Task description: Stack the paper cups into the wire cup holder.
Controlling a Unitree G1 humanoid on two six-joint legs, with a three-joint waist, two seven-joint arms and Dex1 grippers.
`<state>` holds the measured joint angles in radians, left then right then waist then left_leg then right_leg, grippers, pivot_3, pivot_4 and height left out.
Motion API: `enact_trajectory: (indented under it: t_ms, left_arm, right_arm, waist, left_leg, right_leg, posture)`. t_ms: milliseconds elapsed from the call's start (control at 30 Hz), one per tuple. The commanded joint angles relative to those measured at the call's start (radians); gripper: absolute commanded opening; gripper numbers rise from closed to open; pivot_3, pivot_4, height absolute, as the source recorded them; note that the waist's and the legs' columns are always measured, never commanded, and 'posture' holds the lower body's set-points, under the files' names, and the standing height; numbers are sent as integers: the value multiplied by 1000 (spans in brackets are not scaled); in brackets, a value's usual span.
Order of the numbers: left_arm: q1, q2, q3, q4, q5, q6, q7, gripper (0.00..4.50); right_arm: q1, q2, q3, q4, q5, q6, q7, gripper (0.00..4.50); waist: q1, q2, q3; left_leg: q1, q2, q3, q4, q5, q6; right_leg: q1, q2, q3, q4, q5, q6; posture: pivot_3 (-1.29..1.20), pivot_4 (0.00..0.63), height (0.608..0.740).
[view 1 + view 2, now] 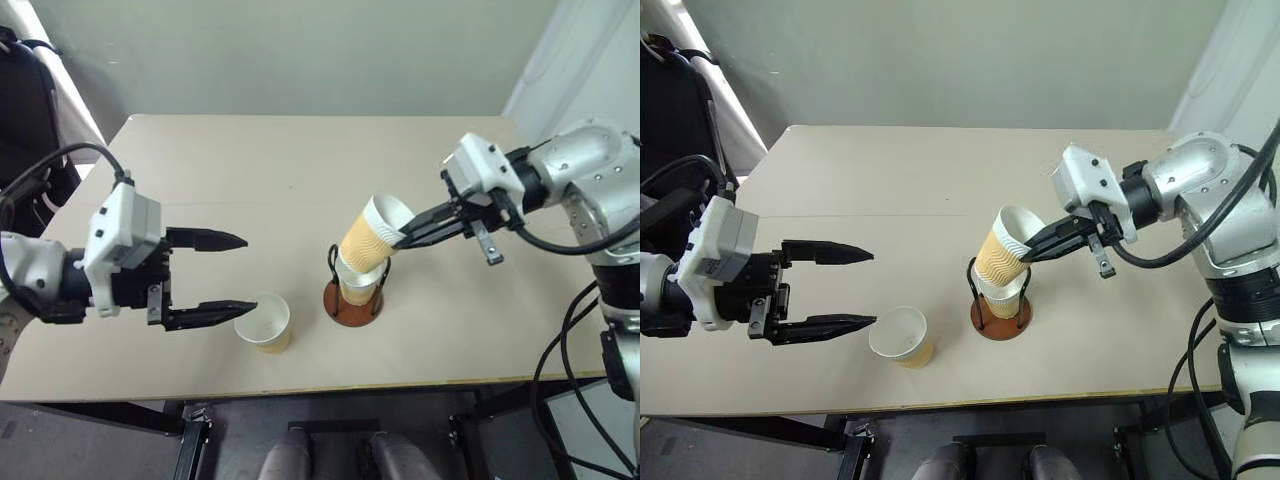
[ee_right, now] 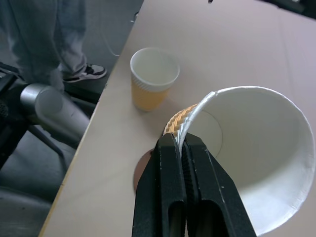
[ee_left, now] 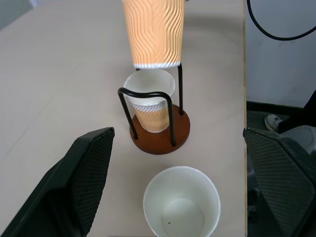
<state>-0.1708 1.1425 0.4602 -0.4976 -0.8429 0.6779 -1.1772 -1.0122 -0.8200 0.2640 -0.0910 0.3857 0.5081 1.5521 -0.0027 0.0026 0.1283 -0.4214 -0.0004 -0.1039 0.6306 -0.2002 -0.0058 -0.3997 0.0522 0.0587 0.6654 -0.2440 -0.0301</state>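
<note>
Your right gripper [image 1: 402, 238] is clamped on a tilted paper cup [image 1: 372, 232] rim above the wire cup holder [image 1: 354, 300], while its wrist view shows a person's shoe [image 2: 88, 73] beside the beige table [image 1: 300, 170].

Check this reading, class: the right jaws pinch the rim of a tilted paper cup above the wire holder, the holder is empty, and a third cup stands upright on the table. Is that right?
One detail is wrong: the wire cup holder is not empty. The left wrist view shows a seated cup already inside it. The rest stands: the right gripper pinches the tilted cup's rim, and the third cup stands upright on the table.
</note>
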Motion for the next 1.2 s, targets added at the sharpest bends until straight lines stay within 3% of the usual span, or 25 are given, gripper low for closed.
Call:
enact_trajectory:
  t_ms: [33,233,333,700,800,933,1200]
  left_arm:
    - [4,11,46,-28,-11,1,4,4500]
    - [13,9,53,-34,-11,2,11,4500]
    - [15,10,53,-29,-9,0,11,4500]
    - [-18,30,16,-7,3,-18,-21,4500]
    - [-17,58,-15,-15,23,-31,-64,4500]
    - [59,127,-115,-50,139,-103,-162,4500]
    - [-67,111,-342,-17,225,-174,-205,4500]
  right_arm:
    - [-19,19,20,-1,-58,-50,-25,7]
    - [-46,57,38,54,-114,-80,-33,7]
    - [-48,59,41,66,-124,-88,-23,547]
    - [-60,42,-10,62,-97,-72,-6,4454]
    - [-62,9,-101,32,35,43,29,4454]
    - [38,-146,-298,5,448,225,62,4454]
    - [192,-204,-440,-77,509,308,-21,4454]
  waist:
    - [0,0,0]
    - [0,0,0]
    - [1,0,0]
    - [2,0,0]
    - [3,0,0]
    - [17,-1,0]
    - [5,-1,0]
  left_leg:
    - [0,0,0,0,0,0]
    - [-1,0,0,0,0,0]
    - [-1,0,0,0,-1,0]
    - [-2,0,0,0,-1,0]
    - [-3,0,0,0,-1,0]
    - [-6,-1,0,0,-1,0]
    - [-1,0,1,0,-5,-3]
  right_leg:
    - [0,0,0,0,0,0]
    - [-1,0,0,0,0,0]
    - [-1,0,0,-1,0,0]
    - [-1,0,0,-1,0,0]
    - [-1,0,0,-2,0,0]
    - [-2,0,0,-4,-1,-1]
    - [0,1,1,-1,-4,-1]
  posture:
    - [0,150,740]
    - [0,150,740]
    - [0,150,740]
    - [0,150,740]
    - [0,150,740]
    - [0,150,740]
    - [0,150,740]
